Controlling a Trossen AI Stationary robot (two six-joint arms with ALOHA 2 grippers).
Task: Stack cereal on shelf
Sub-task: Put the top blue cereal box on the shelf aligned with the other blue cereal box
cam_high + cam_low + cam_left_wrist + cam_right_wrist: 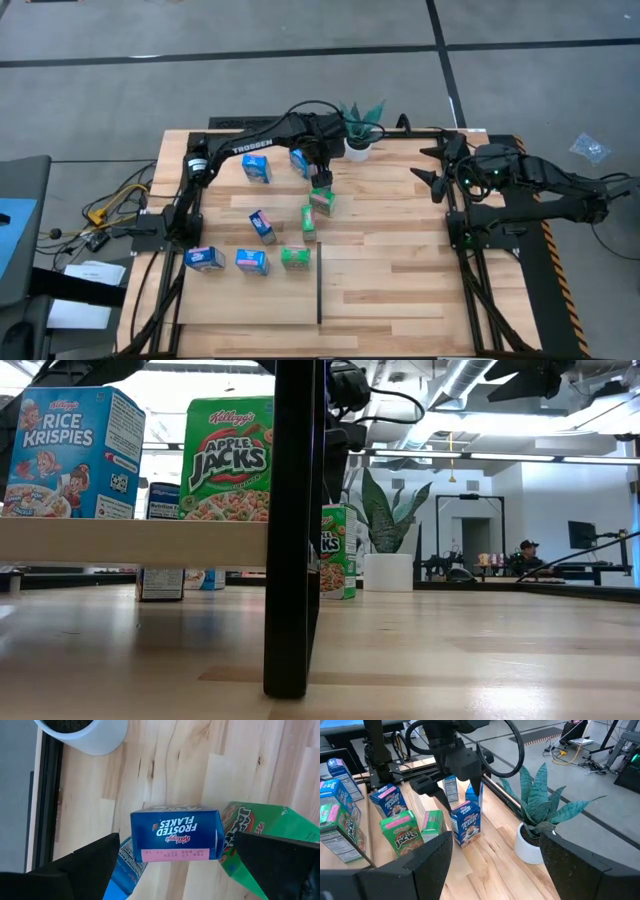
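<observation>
On the left part of the counter (400, 290), three cereal boxes stand in a row: a blue box (204, 259), a second blue box (251, 261) and a green box (295, 257). In the low view the Rice Krispies box (70, 452) and the Apple Jacks box (227, 458) stand on a light wooden shelf board (130, 541), beside a black upright divider (292, 530). From above, this divider is seen as a thin black strip (319, 283) just to the right of the row.

Behind the row, a small blue box (262, 225) lies alone. Farther back there is another blue box (257, 168), and a blue box (300, 162) next to the arm. A narrow green box (308, 222) is near the middle, and a green Apple Jacks box (322, 201) is just behind it.

The left pincer (320, 178) hangs directly over a blue Frosted Flakes box (175, 834), which stands upright on the counter close beside the green box (260, 837). Its two fingers (90, 862) are spread wide, one on each side of the box top, and they hold nothing. The right wrist view shows the same: the fingers are around the top of the Frosted Flakes box (466, 822) and not closed on it.

A potted plant (360, 128) in a white pot stands at the back edge.

The right pincer (432, 166) waits at the right side of the counter, near the black rail frame (470, 255). Its fingers (427, 855) are open wide and empty.
</observation>
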